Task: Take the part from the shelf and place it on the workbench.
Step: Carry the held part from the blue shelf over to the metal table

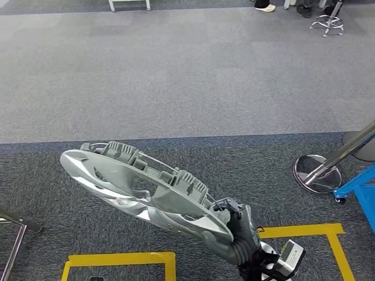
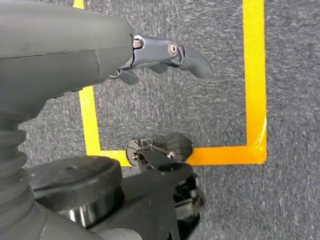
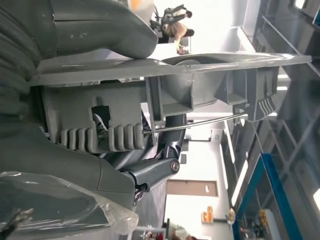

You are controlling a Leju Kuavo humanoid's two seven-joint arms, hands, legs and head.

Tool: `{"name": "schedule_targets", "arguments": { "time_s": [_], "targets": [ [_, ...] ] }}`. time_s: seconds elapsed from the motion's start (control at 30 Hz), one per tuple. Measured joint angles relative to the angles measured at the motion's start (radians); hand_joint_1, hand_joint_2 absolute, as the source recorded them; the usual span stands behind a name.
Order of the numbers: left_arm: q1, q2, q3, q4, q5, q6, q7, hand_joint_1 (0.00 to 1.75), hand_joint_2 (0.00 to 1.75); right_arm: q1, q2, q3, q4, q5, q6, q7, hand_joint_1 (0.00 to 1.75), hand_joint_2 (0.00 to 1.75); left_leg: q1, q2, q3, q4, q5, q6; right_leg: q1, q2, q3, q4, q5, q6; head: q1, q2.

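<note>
Step in hand: the carry. The part (image 1: 146, 190) is already off the shelf and in the robot's keeping; no shelf or desk appears ahead, so the set-down is judged not yet begun.
Part: a long grey casting with ribs and openings, held above the floor (image 1: 186, 76), tilted, one end near the robot's body and the other reaching out to the robot's left over dark carpet.
Right hand (image 1: 241, 231): grips the near end of the part; in the right wrist view its fingers (image 3: 158, 170) curl around the ribbed underside while the thumb lies over the flat upper face.
Left hand (image 2: 166, 52): holds nothing, fingers loosely extended over the carpet, hanging above the yellow tape (image 2: 254, 80) marked on the floor.
Surroundings: a chrome stand base (image 1: 317, 173) and a blue frame (image 1: 360, 190) at the robot's right.
Next move: probably to walk or turn until the desk comes into view, keeping the long overhanging end level and away from the stand, then lower the part flat onto it.
</note>
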Motion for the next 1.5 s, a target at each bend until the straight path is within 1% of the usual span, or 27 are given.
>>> {"name": "schedule_targets", "arguments": {
  "time_s": [0.03, 0.1, 0.17, 0.23, 0.27, 0.3, 0.37, 0.4, 0.47, 0.53, 0.6, 0.67, 0.7, 0.77, 0.8, 0.87, 0.93, 0.97, 1.03, 1.1, 1.17, 1.23, 1.27, 1.3, 1.37, 1.43, 1.5],
  "targets": [
    [0.001, 0.0, 0.0, 0.0, -0.001, 0.0, 0.0, 0.0, 1.75, -0.001, 0.0, 0.0, -0.001, 0.002, 0.0, 0.0, 1.75, 1.75, 0.001, -0.011, 0.001, -0.005, 0.003, 0.006, -0.002, 0.001, 0.0, 0.002, -0.005, 0.006, 0.0, 0.0],
    [0.001, 0.001, 0.0, 0.0, -0.003, -0.001, 0.0, 0.0, 1.75, -0.001, 0.0, 0.0, -0.004, 0.009, 0.0, 0.0, 1.75, 1.75, 0.006, -0.033, 0.005, -0.014, 0.009, 0.021, -0.005, 0.044, -0.022, 0.053, -0.041, 0.013, 0.004, 0.0],
    [-0.002, 0.001, 0.002, -0.001, -0.006, -0.003, 0.0, 0.0, 1.75, 0.0, 0.0, 0.0, -0.006, 0.016, -0.001, 0.0, 1.75, 1.75, 0.007, -0.057, 0.004, -0.015, 0.011, 0.029, -0.006, 0.1, -0.087, 0.184, -0.103, 0.013, 0.01, 0.0],
    [-0.004, 0.002, 0.006, -0.001, -0.006, -0.005, 0.0, 0.0, 1.75, 0.002, 0.0, 0.0, -0.006, 0.024, -0.002, 0.001, 1.75, 1.75, 0.005, -0.084, 0.003, -0.014, 0.011, 0.031, -0.005, 0.116, -0.145, 0.288, -0.13, 0.012, 0.013, 0.0],
    [-0.003, 0.003, 0.011, -0.001, -0.006, -0.007, 0.0, 0.0, 1.75, 0.002, 0.0, 0.001, -0.006, 0.03, -0.003, 0.001, 1.75, 1.75, 0.004, -0.098, 0.003, -0.013, 0.011, 0.031, -0.005, 0.118, -0.15, 0.287, -0.114, 0.011, 0.013, 0.0],
    [-0.003, 0.004, 0.016, -0.001, -0.005, -0.008, -0.001, 0.0, 1.75, 0.001, 0.0, 0.003, -0.006, 0.035, -0.004, 0.001, 1.75, 1.75, 0.004, -0.112, 0.004, -0.011, 0.011, 0.031, -0.005, 0.121, -0.135, 0.246, -0.079, 0.01, 0.013, 0.0],
    [-0.003, 0.008, 0.024, -0.001, -0.002, -0.013, -0.002, 0.0, 1.75, -0.003, 0.0, 0.01, -0.006, 0.046, -0.008, 0.001, 1.75, 1.75, 0.004, -0.14, 0.001, -0.001, 0.007, 0.025, -0.009, 0.155, -0.076, 0.108, -0.008, 0.008, 0.013, 0.0],
    [-0.004, 0.009, 0.027, -0.002, -0.001, -0.015, -0.003, 0.0, 1.75, -0.004, 0.0, 0.013, -0.005, 0.05, -0.01, 0.001, 1.75, 1.75, 0.005, -0.152, -0.003, 0.004, 0.006, 0.021, -0.011, 0.174, -0.051, 0.056, 0.008, 0.006, 0.012, 0.0],
    [-0.003, 0.013, 0.03, -0.003, 0.001, -0.017, -0.004, 0.0, 1.75, -0.006, 0.001, 0.019, -0.005, 0.054, -0.012, 0.0, 1.75, 1.75, 0.007, -0.173, -0.013, 0.009, 0.008, 0.01, -0.01, 0.189, -0.032, 0.022, 0.007, 0.001, 0.012, 0.0],
    [0.002, 0.016, 0.036, -0.003, 0.001, -0.018, -0.004, 0.0, 1.75, -0.008, 0.002, 0.025, -0.005, 0.06, -0.015, 0.001, 1.75, 1.75, 0.01, -0.185, -0.02, 0.011, 0.01, -0.002, -0.009, 0.169, -0.027, 0.017, 0.011, -0.009, 0.011, 0.0],
    [0.006, 0.02, 0.042, -0.003, -0.004, -0.018, -0.004, 0.0, 1.75, -0.013, 0.003, 0.037, -0.005, 0.075, -0.027, 0.001, 1.75, 1.75, 0.009, -0.149, -0.04, 0.056, -0.019, -0.012, -0.011, 0.146, -0.022, 0.009, 0.014, -0.02, 0.005, 0.0],
    [0.005, 0.023, 0.047, -0.003, -0.013, -0.018, -0.003, 0.0, 1.75, -0.018, 0.003, 0.055, -0.004, 0.091, -0.048, 0.001, 1.75, 1.75, 0.011, -0.095, -0.095, 0.172, -0.077, -0.022, -0.009, 0.117, -0.018, 0.007, 0.012, -0.028, -0.001, 0.0],
    [0.005, 0.024, 0.049, -0.003, -0.018, -0.018, -0.003, 0.0, 1.75, -0.021, 0.003, 0.064, -0.003, 0.096, -0.058, 0.001, 1.75, 1.75, 0.013, -0.081, -0.124, 0.232, -0.101, -0.026, -0.008, 0.102, -0.017, 0.007, 0.01, -0.03, -0.001, 0.0],
    [0.006, 0.027, 0.05, -0.003, -0.028, -0.018, -0.003, 0.0, 1.75, -0.029, 0.002, 0.082, 0.001, 0.101, -0.073, 0.002, 1.75, 1.75, 0.017, -0.07, -0.143, 0.27, -0.097, -0.029, -0.006, 0.075, -0.015, 0.007, 0.006, -0.03, -0.001, 0.0],
    [0.007, 0.028, 0.051, -0.003, -0.032, -0.018, -0.003, 0.0, 1.75, -0.032, 0.002, 0.09, 0.003, 0.103, -0.077, 0.002, 1.75, 1.75, 0.017, -0.064, -0.124, 0.232, -0.069, -0.029, -0.006, 0.063, -0.011, 0.007, 0.003, -0.029, -0.001, 0.0],
    [0.007, 0.031, 0.053, -0.003, -0.037, -0.017, -0.003, 0.0, 1.75, -0.036, 0.001, 0.105, 0.004, 0.11, -0.084, 0.002, 1.75, 1.75, 0.011, -0.017, -0.058, 0.102, -0.008, -0.022, -0.002, 0.04, -0.002, 0.008, -0.005, -0.025, -0.002, 0.0],
    [0.002, 0.032, 0.054, -0.003, -0.04, -0.016, -0.003, 0.0, 1.75, -0.041, -0.001, 0.118, 0.004, 0.117, -0.089, 0.003, 1.75, 1.75, -0.001, 0.028, -0.022, 0.022, 0.011, -0.009, 0.004, 0.019, 0.002, 0.009, -0.012, -0.016, -0.001, 0.0],
    [0.0, 0.033, 0.055, -0.003, -0.041, -0.015, -0.003, 0.0, 1.75, -0.044, -0.002, 0.123, 0.005, 0.12, -0.091, 0.003, 1.75, 1.75, -0.006, 0.031, -0.021, 0.016, 0.005, -0.004, 0.006, 0.008, 0.003, 0.008, -0.014, -0.012, 0.0, 0.0],
    [0.0, 0.033, 0.056, -0.003, -0.043, -0.013, -0.003, 0.0, 1.75, -0.055, -0.004, 0.132, 0.007, 0.125, -0.093, 0.005, 1.75, 1.75, -0.004, 0.006, -0.021, 0.007, 0.007, 0.007, 0.006, -0.001, 0.007, 0.009, -0.023, -0.001, 0.002, 0.0],
    [-0.001, 0.032, 0.057, -0.003, -0.045, -0.01, -0.003, 0.0, 1.75, -0.065, -0.007, 0.138, 0.009, 0.128, -0.095, 0.006, 1.75, 1.75, 0.002, -0.02, -0.015, -0.001, 0.011, 0.02, 0.001, 0.047, -0.013, 0.058, -0.056, 0.009, 0.006, 0.0],
    [-0.006, 0.03, 0.059, -0.003, -0.047, -0.008, -0.003, 0.0, 1.75, -0.069, -0.01, 0.142, 0.012, 0.13, -0.098, 0.006, 1.75, 1.75, 0.005, -0.047, -0.014, -0.003, 0.012, 0.028, -0.003, 0.102, -0.078, 0.185, -0.114, 0.013, 0.011, 0.0],
    [-0.01, 0.027, 0.063, -0.003, -0.047, -0.009, -0.003, 0.0, 1.75, -0.07, -0.015, 0.144, 0.017, 0.136, -0.101, 0.007, 1.75, 1.75, 0.005, -0.079, -0.013, -0.002, 0.011, 0.029, -0.003, 0.115, -0.141, 0.289, -0.136, 0.015, 0.013, 0.0],
    [-0.011, 0.026, 0.065, -0.003, -0.047, -0.01, -0.004, 0.0, 1.75, -0.071, -0.017, 0.146, 0.019, 0.14, -0.102, 0.008, 1.75, 1.75, 0.005, -0.095, -0.012, -0.001, 0.011, 0.029, -0.003, 0.117, -0.15, 0.289, -0.117, 0.015, 0.013, 0.0],
    [-0.011, 0.025, 0.068, -0.003, -0.047, -0.011, -0.004, 0.0, 1.75, -0.074, -0.019, 0.15, 0.021, 0.145, -0.104, 0.009, 1.75, 1.75, 0.005, -0.111, -0.01, 0.0, 0.01, 0.028, -0.004, 0.122, -0.137, 0.243, -0.078, 0.014, 0.013, 0.0],
    [-0.012, 0.023, 0.071, -0.003, -0.051, -0.012, -0.005, 0.0, 1.75, -0.084, -0.023, 0.159, 0.024, 0.155, -0.109, 0.011, 1.75, 1.75, 0.005, -0.139, -0.009, 0.005, 0.007, 0.023, -0.008, 0.159, -0.083, 0.104, -0.003, 0.01, 0.013, 0.0],
    [-0.014, 0.022, 0.073, -0.003, -0.057, -0.012, -0.005, 0.0, 1.75, -0.094, -0.024, 0.167, 0.025, 0.162, -0.116, 0.013, 1.75, 1.75, 0.006, -0.161, -0.016, 0.009, 0.008, 0.013, -0.01, 0.191, -0.046, 0.028, 0.019, 0.004, 0.013, 0.0],
    [-0.012, 0.021, 0.074, -0.003, -0.059, -0.012, -0.005, 0.0, 1.75, -0.099, -0.025, 0.175, 0.026, 0.166, -0.121, 0.016, 1.75, 1.75, 0.01, -0.182, -0.023, 0.008, 0.012, 0.001, -0.008, 0.183, -0.037, 0.019, 0.016, -0.005, 0.013, 0.0]
  ]
}}
